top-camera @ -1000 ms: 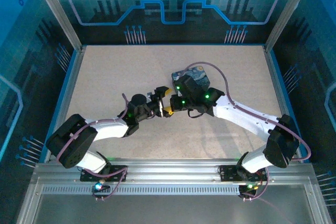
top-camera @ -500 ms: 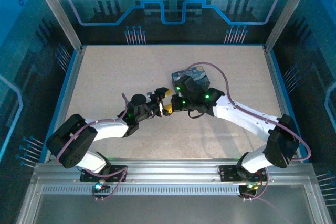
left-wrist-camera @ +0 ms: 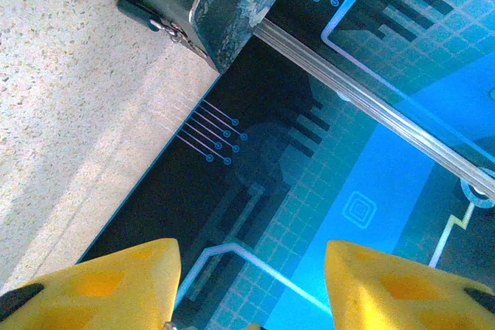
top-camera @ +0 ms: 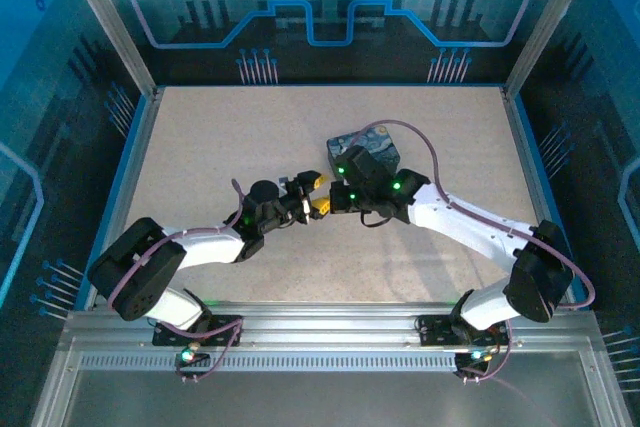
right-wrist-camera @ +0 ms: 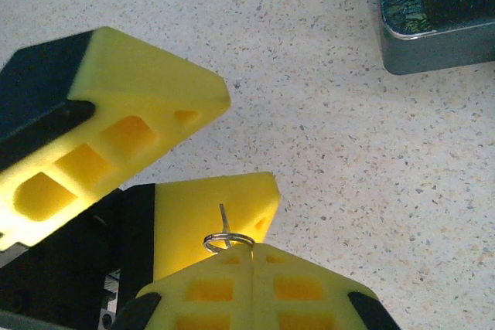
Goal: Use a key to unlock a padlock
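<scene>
The right end effector (right-wrist-camera: pixel 254 264) is pressed fully shut. It pinches a small split ring with a thin metal stem standing up from it, which I take for the key (right-wrist-camera: pixel 227 236). The left end effector (right-wrist-camera: pixel 251 144) faces it tip to tip, its fingers about half apart with nothing between them, and its lower finger sits right behind the ring. Over the last second those fingers have drawn in from wide, while the right grip has not changed. I read this as the left closing to take or steady the key, a handover rather than any unlocking yet. The two meet just off the near corner of the painted tin (right-wrist-camera: pixel 433 28), above the speckled worktop (right-wrist-camera: pixel 332 113). A small dark body with a metal link, probably the padlock (left-wrist-camera: pixel 143 13), lies against the tin's foot, untouched.
</scene>
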`<action>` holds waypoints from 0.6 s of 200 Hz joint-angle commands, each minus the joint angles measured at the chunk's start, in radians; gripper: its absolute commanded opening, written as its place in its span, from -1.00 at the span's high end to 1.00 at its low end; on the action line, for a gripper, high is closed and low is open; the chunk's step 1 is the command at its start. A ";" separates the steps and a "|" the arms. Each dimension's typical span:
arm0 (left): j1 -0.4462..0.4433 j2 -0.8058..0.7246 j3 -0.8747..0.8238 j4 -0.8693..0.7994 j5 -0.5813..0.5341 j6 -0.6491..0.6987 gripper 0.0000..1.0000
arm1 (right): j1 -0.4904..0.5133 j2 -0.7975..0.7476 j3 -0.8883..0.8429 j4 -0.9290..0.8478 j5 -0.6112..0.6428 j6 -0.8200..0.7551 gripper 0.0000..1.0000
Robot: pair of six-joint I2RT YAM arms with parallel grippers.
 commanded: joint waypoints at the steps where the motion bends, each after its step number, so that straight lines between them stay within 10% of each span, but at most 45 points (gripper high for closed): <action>1: -0.005 -0.021 -0.013 0.004 -0.020 -0.033 0.00 | 0.012 -0.025 -0.017 -0.007 0.017 0.020 1.00; 120: -0.005 -0.018 -0.005 -0.002 -0.014 -0.017 0.75 | 0.007 -0.033 -0.028 -0.002 0.014 0.030 1.00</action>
